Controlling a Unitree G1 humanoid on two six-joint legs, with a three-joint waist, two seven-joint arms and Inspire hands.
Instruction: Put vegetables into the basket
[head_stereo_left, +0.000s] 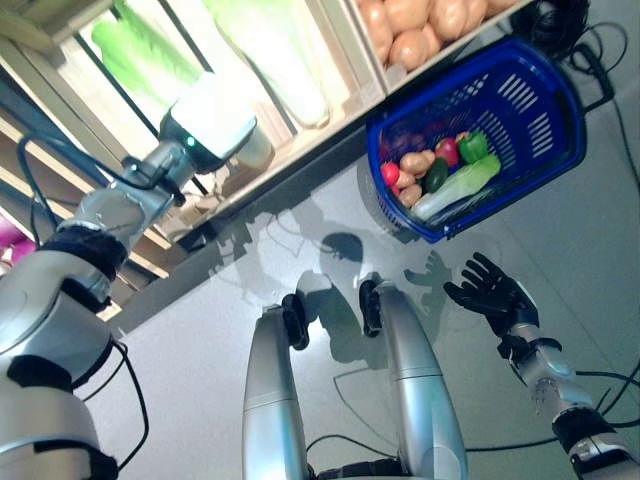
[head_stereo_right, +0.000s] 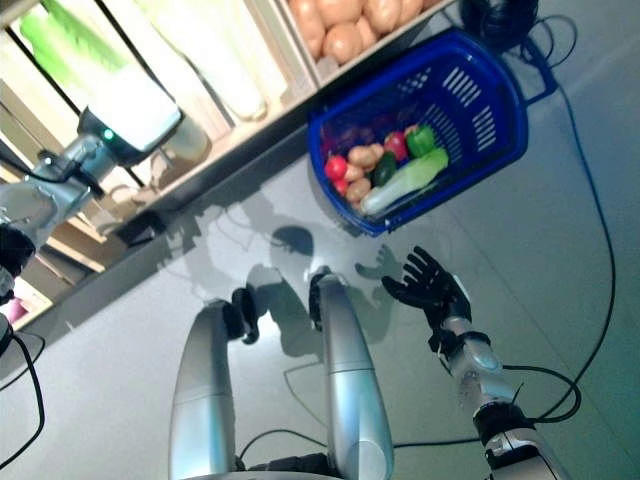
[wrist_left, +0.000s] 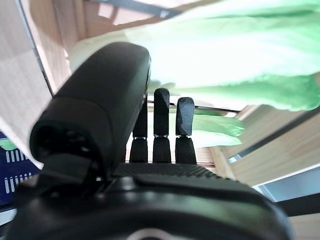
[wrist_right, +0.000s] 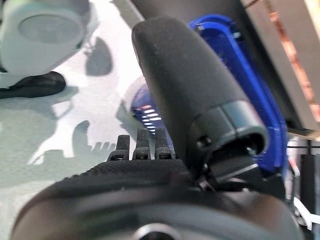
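Observation:
My left arm reaches up into the wooden shelf, and its hand (wrist_left: 161, 125) is partly closed and still closing, fingers pointing at a pale green cabbage (wrist_left: 240, 50) close ahead without holding it. Long cabbages (head_stereo_left: 290, 60) lie in that shelf compartment. The blue basket (head_stereo_left: 560, 150) stands on the floor below the shelf and holds a cabbage (head_stereo_left: 462, 187), potatoes (head_stereo_left: 415, 162), a green pepper (head_stereo_left: 473, 146) and red vegetables (head_stereo_left: 446, 150). My right hand (head_stereo_left: 495, 292) hovers open above the floor, just short of the basket, holding nothing.
A crate of potatoes (head_stereo_left: 420, 25) sits in the shelf right of the cabbages. The shelf's lower edge (head_stereo_left: 300, 175) runs diagonally above the grey floor (head_stereo_left: 560, 260). Purple produce (head_stereo_left: 12, 238) shows at the far left.

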